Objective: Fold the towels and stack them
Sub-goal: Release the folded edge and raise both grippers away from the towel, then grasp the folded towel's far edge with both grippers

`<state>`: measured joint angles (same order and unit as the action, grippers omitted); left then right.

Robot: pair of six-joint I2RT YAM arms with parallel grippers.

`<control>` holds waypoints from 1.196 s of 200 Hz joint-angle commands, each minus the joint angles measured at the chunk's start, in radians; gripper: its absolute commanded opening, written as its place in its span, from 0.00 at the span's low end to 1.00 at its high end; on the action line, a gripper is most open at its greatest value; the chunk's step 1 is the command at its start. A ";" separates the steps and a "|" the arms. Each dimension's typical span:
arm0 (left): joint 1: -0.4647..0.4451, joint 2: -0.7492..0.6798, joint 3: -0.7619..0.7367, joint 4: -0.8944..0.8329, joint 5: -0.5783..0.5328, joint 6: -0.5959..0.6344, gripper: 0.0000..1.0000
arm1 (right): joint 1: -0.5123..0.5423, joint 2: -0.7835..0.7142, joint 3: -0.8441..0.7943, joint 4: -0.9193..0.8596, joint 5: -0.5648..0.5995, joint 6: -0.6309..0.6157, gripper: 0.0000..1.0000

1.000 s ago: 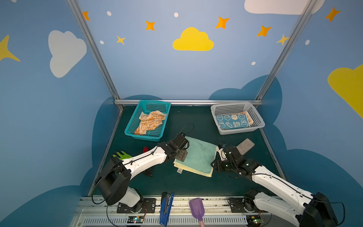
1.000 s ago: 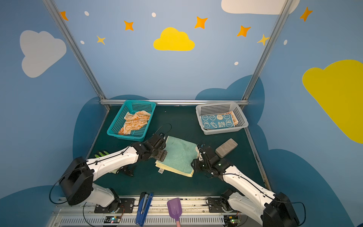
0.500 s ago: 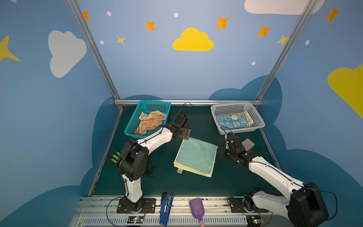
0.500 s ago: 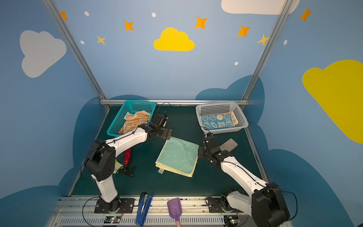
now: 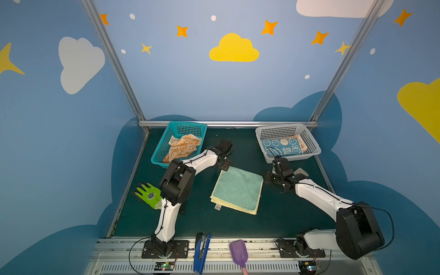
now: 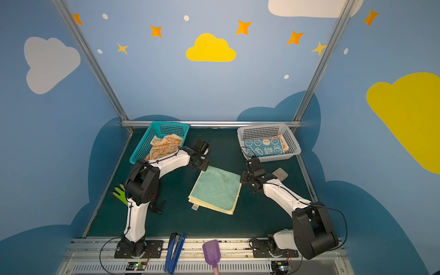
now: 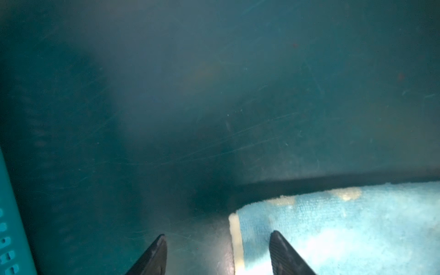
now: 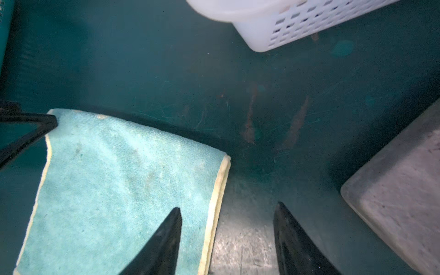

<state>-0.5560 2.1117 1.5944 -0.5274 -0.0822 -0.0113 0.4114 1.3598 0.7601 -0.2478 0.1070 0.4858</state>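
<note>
Towels x4: mint towel (image 5: 237,188) mid-tabletop, rabbit towel (image 5: 183,147) in teal basket (image 5: 190,129), "RAB BIT" towel (image 5: 282,147) atop orange towel (image 5: 300,140) in white basket (image 5: 278,133). Apart: left pincer (image 7: 217,234), right pincer (image 8: 228,206).

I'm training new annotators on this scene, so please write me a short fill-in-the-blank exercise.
The crumpled orange towel lies in the ____ basket.
The blue towel is lettered ____.
The mint-green towel has a pale ____ border.
Missing words: teal, RABBIT, yellow.
</note>
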 commanded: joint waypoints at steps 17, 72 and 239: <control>-0.002 0.054 0.061 -0.032 0.006 -0.007 0.64 | -0.008 0.057 0.081 -0.072 -0.043 0.005 0.57; -0.011 0.114 0.095 -0.075 -0.014 -0.016 0.58 | -0.013 0.129 0.163 -0.164 -0.099 0.005 0.55; 0.002 0.073 -0.026 -0.087 -0.161 -0.132 0.04 | 0.070 0.227 0.361 -0.197 -0.202 -0.548 0.57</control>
<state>-0.5766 2.2021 1.6379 -0.5365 -0.1581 -0.1093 0.4473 1.5715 1.0809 -0.4416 -0.0799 0.1741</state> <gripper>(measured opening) 0.048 0.565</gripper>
